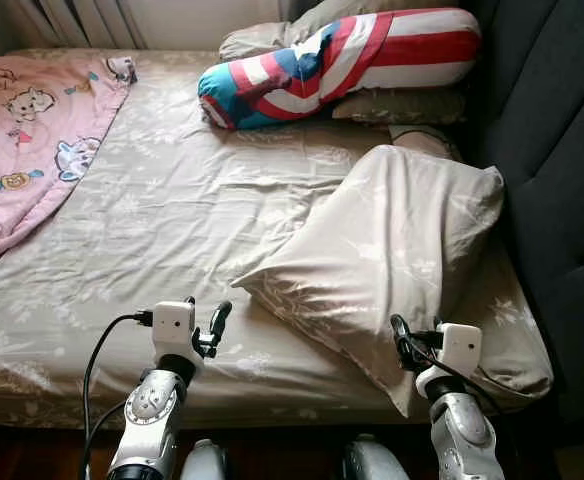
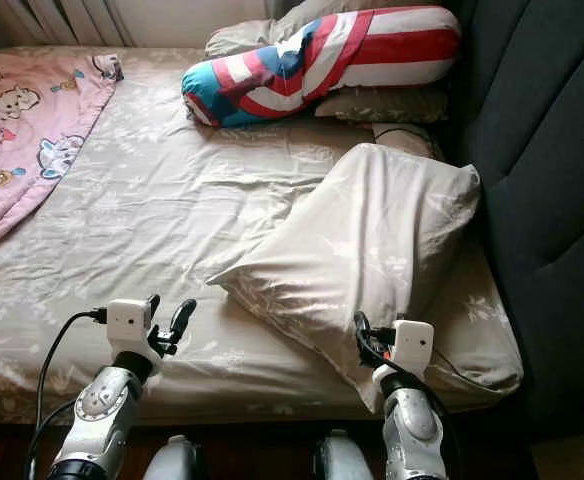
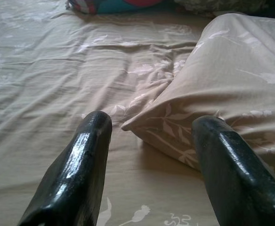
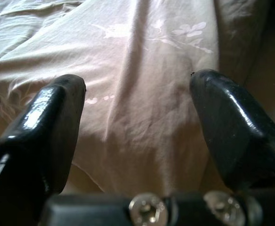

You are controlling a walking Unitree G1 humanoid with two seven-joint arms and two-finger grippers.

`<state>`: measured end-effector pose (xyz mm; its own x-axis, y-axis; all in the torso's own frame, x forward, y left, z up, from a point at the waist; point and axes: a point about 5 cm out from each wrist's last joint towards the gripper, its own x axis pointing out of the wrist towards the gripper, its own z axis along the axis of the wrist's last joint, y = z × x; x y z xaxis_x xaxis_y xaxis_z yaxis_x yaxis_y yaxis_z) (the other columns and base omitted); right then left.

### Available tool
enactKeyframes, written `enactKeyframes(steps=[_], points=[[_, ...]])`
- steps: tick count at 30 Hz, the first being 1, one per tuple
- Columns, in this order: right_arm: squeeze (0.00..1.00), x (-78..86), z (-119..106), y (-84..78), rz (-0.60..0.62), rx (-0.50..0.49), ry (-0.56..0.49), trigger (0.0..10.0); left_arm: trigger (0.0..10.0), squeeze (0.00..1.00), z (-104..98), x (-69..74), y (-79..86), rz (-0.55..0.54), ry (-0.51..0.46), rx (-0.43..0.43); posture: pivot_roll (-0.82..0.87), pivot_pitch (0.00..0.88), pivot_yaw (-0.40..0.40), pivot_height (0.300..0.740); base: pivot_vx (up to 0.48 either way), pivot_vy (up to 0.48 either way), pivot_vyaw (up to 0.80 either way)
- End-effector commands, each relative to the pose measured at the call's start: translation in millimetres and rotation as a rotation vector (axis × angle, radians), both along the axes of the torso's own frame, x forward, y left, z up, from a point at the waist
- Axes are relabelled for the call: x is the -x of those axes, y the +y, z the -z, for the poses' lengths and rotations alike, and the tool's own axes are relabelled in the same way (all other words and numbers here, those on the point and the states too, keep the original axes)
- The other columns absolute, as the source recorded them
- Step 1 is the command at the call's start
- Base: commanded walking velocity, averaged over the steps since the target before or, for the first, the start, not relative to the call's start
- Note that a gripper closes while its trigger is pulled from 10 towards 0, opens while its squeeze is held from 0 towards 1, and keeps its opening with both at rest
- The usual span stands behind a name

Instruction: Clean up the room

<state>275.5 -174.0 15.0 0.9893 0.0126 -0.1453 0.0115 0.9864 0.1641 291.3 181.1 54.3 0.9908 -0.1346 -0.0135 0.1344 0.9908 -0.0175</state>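
Bed (image 1: 172,230) with beige floral sheet takes most of the frame. Big beige floral pillow (image 1: 392,250) lies crooked at centre-right, one corner pointing toward lower centre, its right edge near the dark headboard (image 1: 562,180) on the right side. Red/white/blue striped bolster (image 1: 342,60) at top centre, resting on a flatter pillow (image 1: 402,105). Pink cartoon blanket (image 1: 32,130) at upper left.

Left gripper (image 1: 215,325) at lower left, over bare sheet just short of the pillow corner, fingers spread wide, holding nothing. Right gripper (image 4: 137,117) at lower right, hovering over the pillow's near edge, fingers also wide apart with pillow fabric visible between them, nothing clamped
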Motion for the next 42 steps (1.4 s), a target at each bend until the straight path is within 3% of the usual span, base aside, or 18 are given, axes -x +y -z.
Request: enactKeyframes(steps=[1, 11, 35, 42], points=[[0.00, 2.0, 4, 2.4, -0.007, -0.010, 0.021, 10.0, 10.0, 0.00, 3, 2.6, 0.2, 0.005, 0.018, -0.006, 0.00, 0.169, -0.016, 0.657, 0.000, 0.000, 0.00], [0.00, 3.2, 5, 1.5, 0.003, -0.012, 0.031, 10.0, 10.0, 0.00, 4, 4.3, 1.0, 0.004, 0.027, -0.012, 0.00, 0.175, -0.012, 0.657, 0.048, 0.000, 0.00], [0.00, 4.1, 9, 1.0, 0.024, -0.022, 0.060, 10.0, 10.0, 0.00, 5, 6.2, 1.5, 0.006, 0.029, -0.023, 0.01, 0.179, -0.013, 0.657, 0.320, 0.000, 0.00], [0.00, 6.5, 15, -7.2, 0.097, -0.029, 0.111, 10.0, 10.0, 0.00, 5, 8.2, 1.9, 0.011, 0.031, -0.029, 0.02, 0.186, -0.014, 0.657, 0.000, 0.000, 0.00]])
